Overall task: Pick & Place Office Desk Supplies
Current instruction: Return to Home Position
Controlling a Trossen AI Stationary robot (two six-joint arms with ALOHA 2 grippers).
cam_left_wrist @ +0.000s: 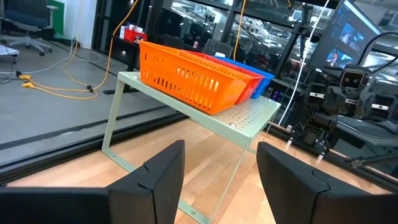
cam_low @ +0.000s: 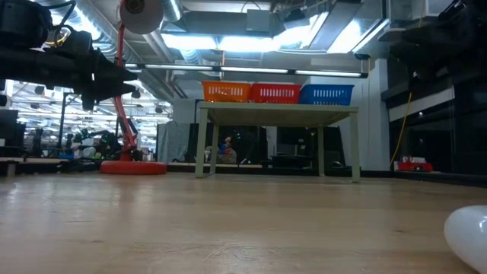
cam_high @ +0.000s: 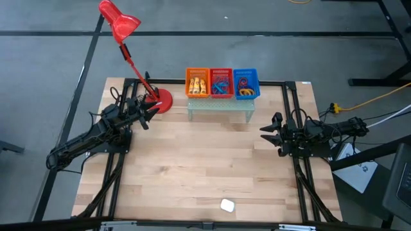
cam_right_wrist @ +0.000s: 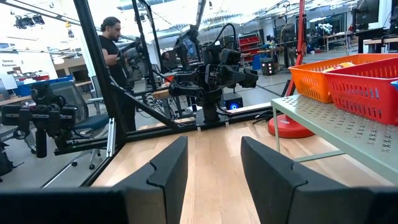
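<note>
Three baskets are set side by side, touching, on a pale green shelf (cam_high: 220, 107) at the middle of the tabletop's (cam_high: 192, 167) far edge: the orange basket (cam_high: 197, 83) toward the left, the red basket (cam_high: 221, 83) in the middle, the blue basket (cam_high: 245, 83) toward the right. Only from above can all their contents be seen: yellow tubes (cam_high: 198, 86) lie in the orange basket, a tangle of blue and red loops (cam_high: 221, 85) in the red one, and orange and red loops in the blue one. From table height only the mesh walls are shown, raised clear of the tabletop on the shelf's legs.

A red lamp (cam_high: 160, 101) is stood by its round base just beside the shelf, toward the far left corner, with its head leaning out past the far edge.

The left hand (cam_high: 149, 110) is held above the tabletop near the lamp base, toward the left edge. Its own camera shows its fingers (cam_left_wrist: 158, 174) spread apart with nothing between them. The right hand (cam_high: 266, 130) is held near the right edge, well apart from the shelf. Its fingers (cam_right_wrist: 165, 165) are likewise seen parted and empty.

A small white object (cam_high: 227, 205) lies near the near edge. A person (cam_right_wrist: 115, 56) is seen in the room beyond in the right wrist view alone.
</note>
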